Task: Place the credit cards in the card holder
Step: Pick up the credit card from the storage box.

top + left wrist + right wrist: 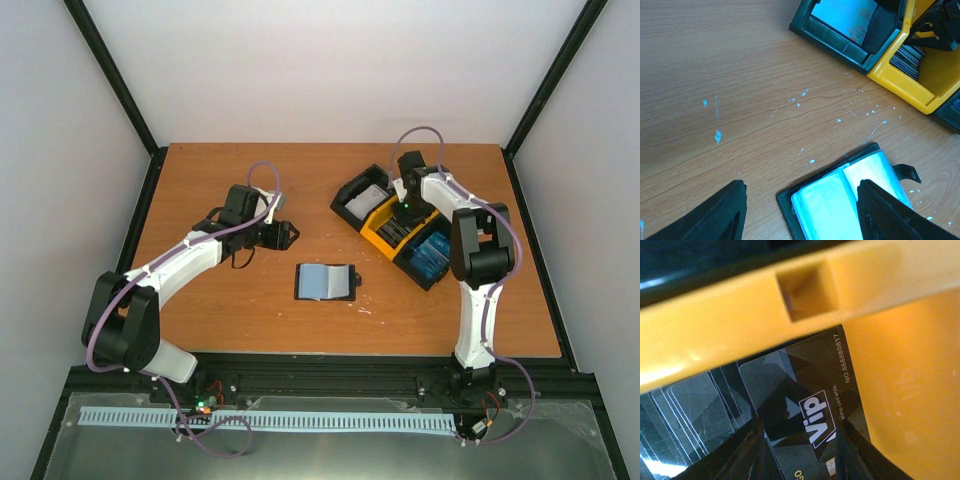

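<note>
Though view tight, card (807, 390) apparently not yet held in right pincer (799, 452).

Soft, even light fills the top view, and my arms cast only faint shadows on the table (230, 310). The left wrist view is sharp, with pale glare on the card holder (830, 205), while my left fingers (715, 215) are dark silhouettes. In the right wrist view the yellow tray wall (715, 340) is blurred and glowing, and the dark card (800, 385) is crisp.

The left arm (190, 258) extends forward and inward from its base, low over the counter, with the left gripper (283, 235) angled downward and its fingers (722, 215) spread wide. The right arm (478, 300) rises to a raised elbow, then reaches forward-left, pointing the right gripper (405, 208) downward. Its fingers (747, 452) stand at a narrower gap; clamping cannot be confirmed.
</note>
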You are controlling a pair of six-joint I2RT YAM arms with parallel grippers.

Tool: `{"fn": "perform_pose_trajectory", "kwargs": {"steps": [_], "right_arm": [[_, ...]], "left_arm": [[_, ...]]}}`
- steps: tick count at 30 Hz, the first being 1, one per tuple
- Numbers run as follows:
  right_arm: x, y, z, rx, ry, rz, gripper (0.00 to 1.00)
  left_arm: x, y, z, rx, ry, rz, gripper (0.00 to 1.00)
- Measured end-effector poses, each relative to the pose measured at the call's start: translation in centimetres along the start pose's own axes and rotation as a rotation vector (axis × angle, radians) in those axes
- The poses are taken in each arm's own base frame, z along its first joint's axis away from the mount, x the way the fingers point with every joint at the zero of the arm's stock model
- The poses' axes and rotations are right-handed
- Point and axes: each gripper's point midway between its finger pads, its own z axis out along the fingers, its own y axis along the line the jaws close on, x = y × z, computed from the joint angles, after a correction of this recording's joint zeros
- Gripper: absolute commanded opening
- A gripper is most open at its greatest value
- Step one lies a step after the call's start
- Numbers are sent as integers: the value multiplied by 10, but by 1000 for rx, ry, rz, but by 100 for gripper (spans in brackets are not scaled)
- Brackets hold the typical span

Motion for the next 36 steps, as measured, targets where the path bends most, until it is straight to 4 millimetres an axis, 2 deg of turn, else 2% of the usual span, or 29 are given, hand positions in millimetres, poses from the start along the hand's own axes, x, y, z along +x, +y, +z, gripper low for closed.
{"fn": "perform_pose_trajectory", "kwargs": {"steps": [9,18,27,36], "right_arm": [[-2,-1,-3,-17,-6,8,37],[-1,-4,-3,-1,-5,9,30],[-8,-17,-16,68,-35,11,25],[-12,-29,-22,136,-60,2,16]], "left_arm": [[0,0,0,0,0,0,61],[0,0,0,0,0,1,61],[0,0,0,0,0,1,61],[0,0,0,0,0,0,61]]}}
